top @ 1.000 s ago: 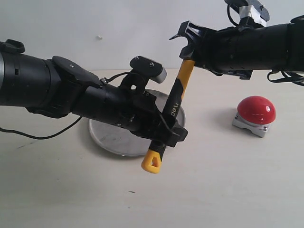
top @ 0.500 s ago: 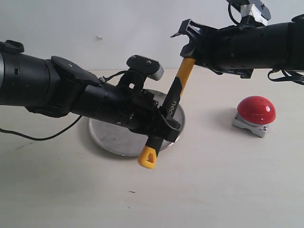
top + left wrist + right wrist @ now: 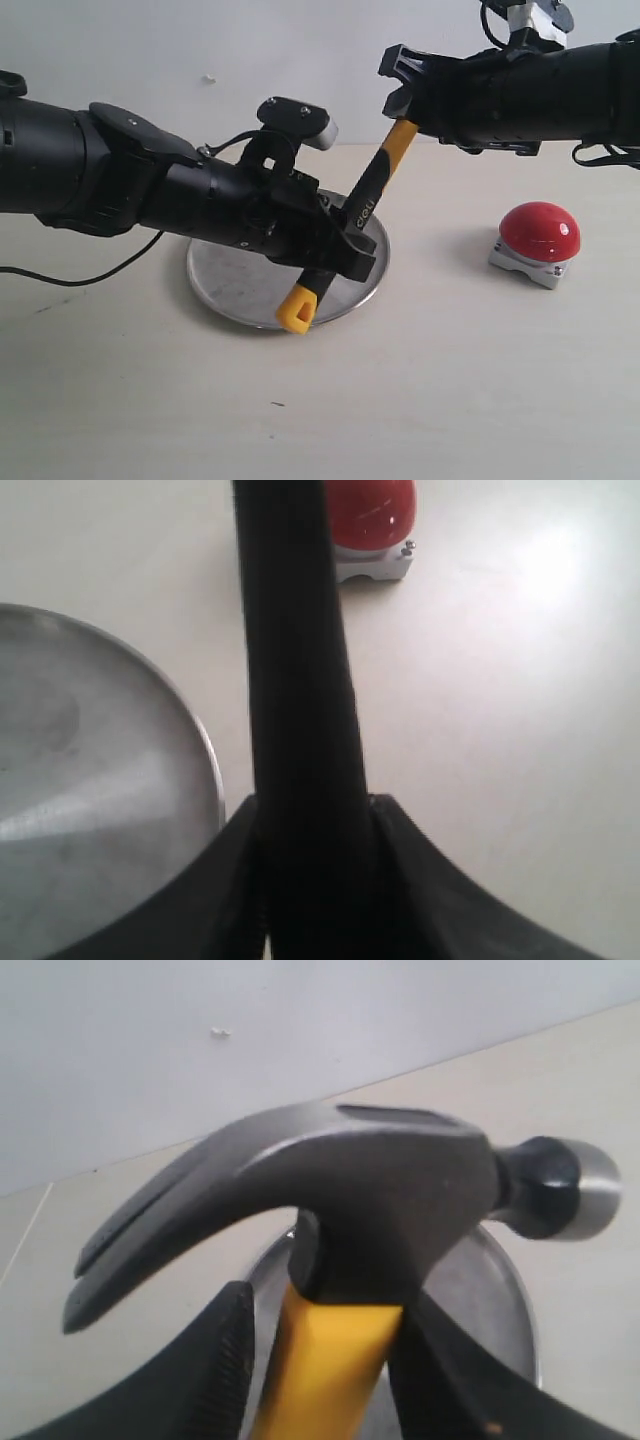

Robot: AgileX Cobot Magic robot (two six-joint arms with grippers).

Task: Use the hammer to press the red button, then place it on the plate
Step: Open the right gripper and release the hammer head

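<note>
table (image 3: 450, 400): beige | cable (image 3: 70, 284): black, hanging from left arm | wall (image 3: 150, 50): white

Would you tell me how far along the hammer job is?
Done: whether the red button was pressed cannot be told. In hand: the hammer, tilted over the plate, left gripper clamped on its handle, right gripper around its neck. Left: laying it on the plate.

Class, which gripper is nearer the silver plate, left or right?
Left. The left gripper hangs low over the plate, gripping the hammer handle; the right gripper sits high at the hammer's head.
</note>
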